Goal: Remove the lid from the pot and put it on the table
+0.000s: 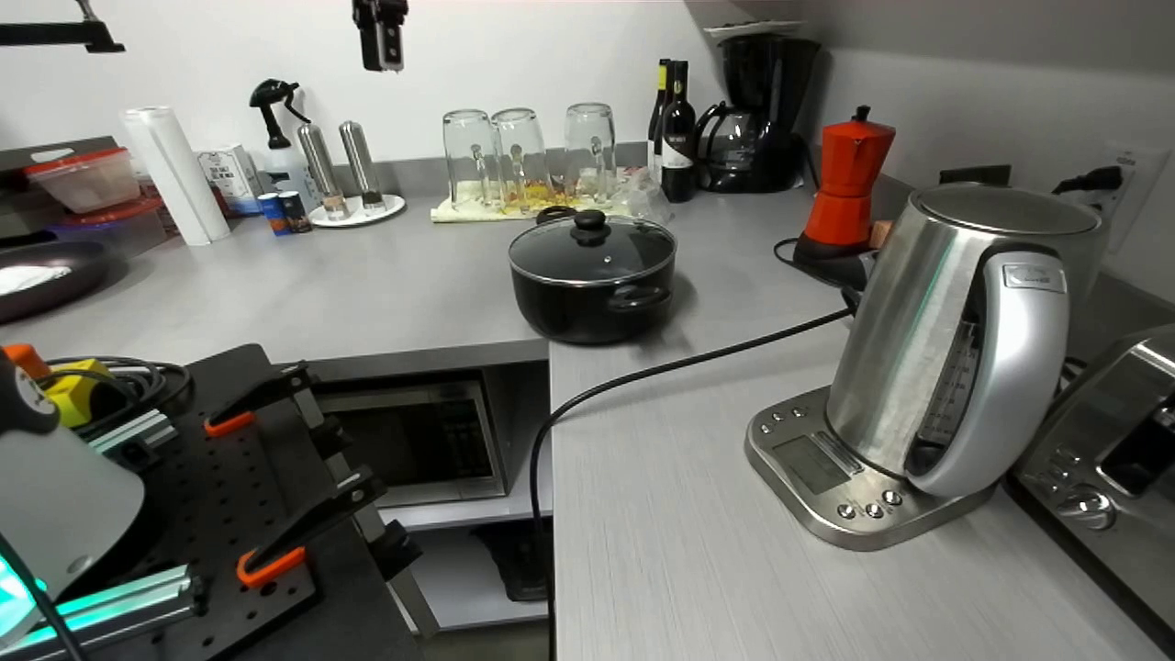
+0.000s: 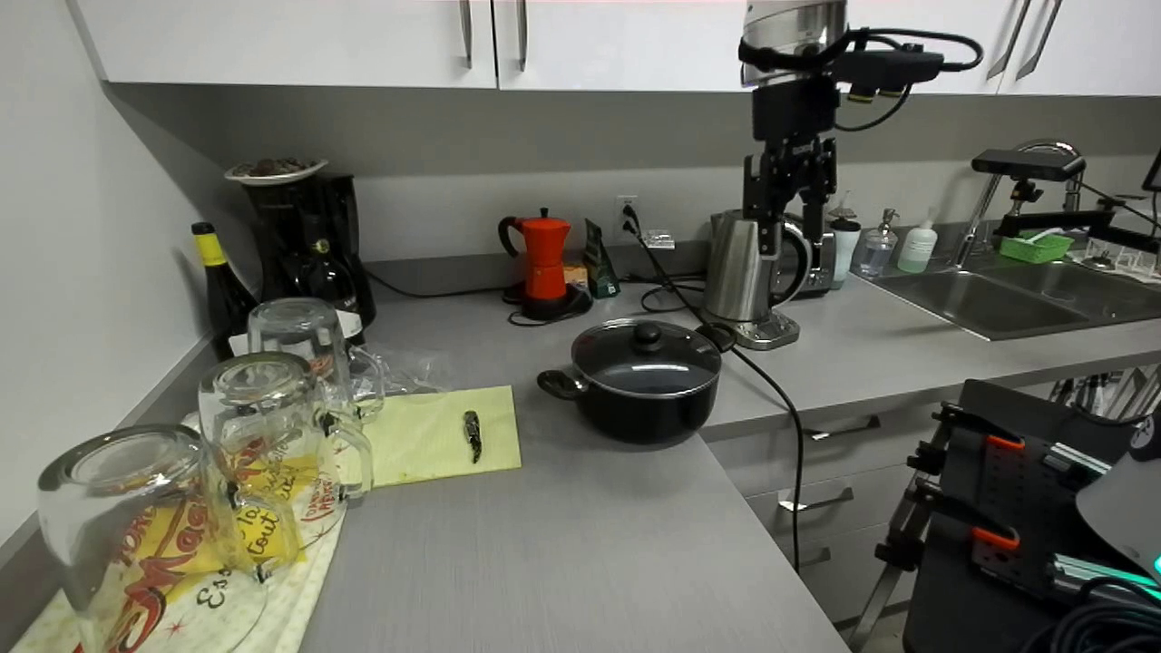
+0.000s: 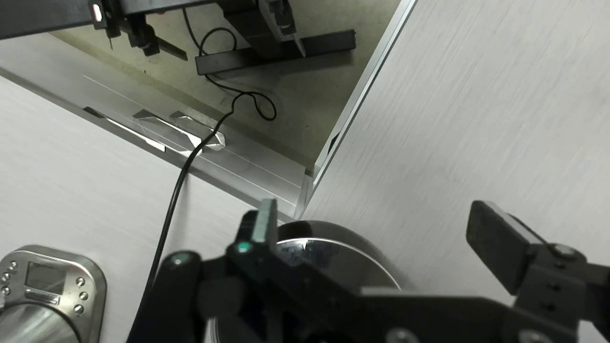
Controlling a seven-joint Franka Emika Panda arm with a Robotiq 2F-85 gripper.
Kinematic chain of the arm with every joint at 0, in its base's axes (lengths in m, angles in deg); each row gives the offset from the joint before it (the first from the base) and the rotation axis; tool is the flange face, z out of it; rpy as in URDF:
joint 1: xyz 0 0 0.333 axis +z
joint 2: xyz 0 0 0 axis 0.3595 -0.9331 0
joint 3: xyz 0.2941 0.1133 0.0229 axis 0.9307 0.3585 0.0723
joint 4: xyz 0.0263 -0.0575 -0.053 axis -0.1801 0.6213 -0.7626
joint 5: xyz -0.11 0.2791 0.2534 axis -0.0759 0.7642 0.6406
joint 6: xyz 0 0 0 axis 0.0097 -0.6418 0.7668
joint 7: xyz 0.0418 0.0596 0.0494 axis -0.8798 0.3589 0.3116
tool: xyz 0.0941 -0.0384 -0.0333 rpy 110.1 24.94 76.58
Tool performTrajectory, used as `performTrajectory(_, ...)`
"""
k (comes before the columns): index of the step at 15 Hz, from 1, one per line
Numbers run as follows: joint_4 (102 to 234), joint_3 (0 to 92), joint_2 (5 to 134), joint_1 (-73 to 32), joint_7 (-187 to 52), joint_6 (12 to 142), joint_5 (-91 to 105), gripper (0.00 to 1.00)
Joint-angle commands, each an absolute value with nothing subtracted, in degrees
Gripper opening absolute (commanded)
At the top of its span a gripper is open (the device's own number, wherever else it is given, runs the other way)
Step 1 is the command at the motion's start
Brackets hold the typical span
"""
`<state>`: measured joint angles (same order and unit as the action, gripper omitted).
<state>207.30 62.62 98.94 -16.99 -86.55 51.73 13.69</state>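
The glass lid (image 1: pixel 638 252) with its black centre knob lies flat on the black pot (image 1: pixel 574 308). In an exterior view the lid (image 2: pixel 608 358) and pot (image 2: pixel 635 417) stand at the corner of the grey countertop (image 2: pixel 544 562), which is the table. My gripper (image 2: pixel 789 213) is open and empty, well above the counter; its tip also shows in an exterior view (image 1: pixel 383 60). In the wrist view the open fingers (image 3: pixel 374 228) hang over the counter. Part of the lid (image 3: pixel 352 267) and pot rim (image 3: pixel 329 231) shows below them; the knob is hidden behind the gripper.
A steel kettle (image 1: pixel 918 358) stands on its base near the pot. A black cord (image 1: pixel 679 363) runs past the pot over the counter edge. A red moka pot (image 2: pixel 544 258), glass mugs (image 2: pixel 272 417) and a yellow cloth (image 2: pixel 426 444) are also on the counter.
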Motion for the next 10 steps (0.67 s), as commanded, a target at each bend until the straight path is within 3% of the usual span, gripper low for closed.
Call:
performTrajectory(1,205.32,60.92,92.74,-17.15,-85.24,56.94,10.32,1.0)
performTrajectory(10,199.92,56.53,79.27,-16.99,-80.35,70.73,6.27,1.0)
